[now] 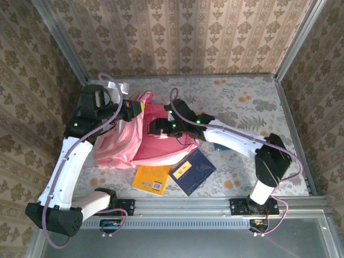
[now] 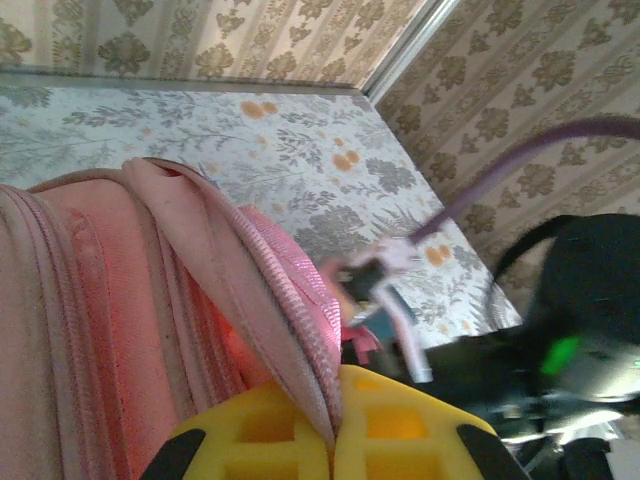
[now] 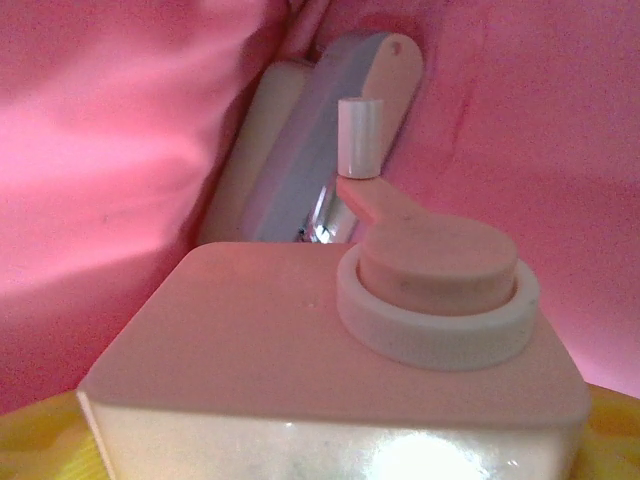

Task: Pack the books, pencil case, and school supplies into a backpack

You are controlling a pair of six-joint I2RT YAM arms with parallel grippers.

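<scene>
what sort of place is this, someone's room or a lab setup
Probably a lab robot cell: wallpapered panels in a metal frame box in a table, and the left arm and right arm are bolted to a rail.

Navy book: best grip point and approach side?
Probably the near-right edge of the navy book, approached from the right. It lies flat and skewed; that edge faces bare table, while its left corner meets the yellow book and the backpack crowds the far side.

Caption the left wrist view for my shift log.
Left gripper shut on the zippered opening edge of the pink backpack, above the floral table; right arm beyond.
</scene>
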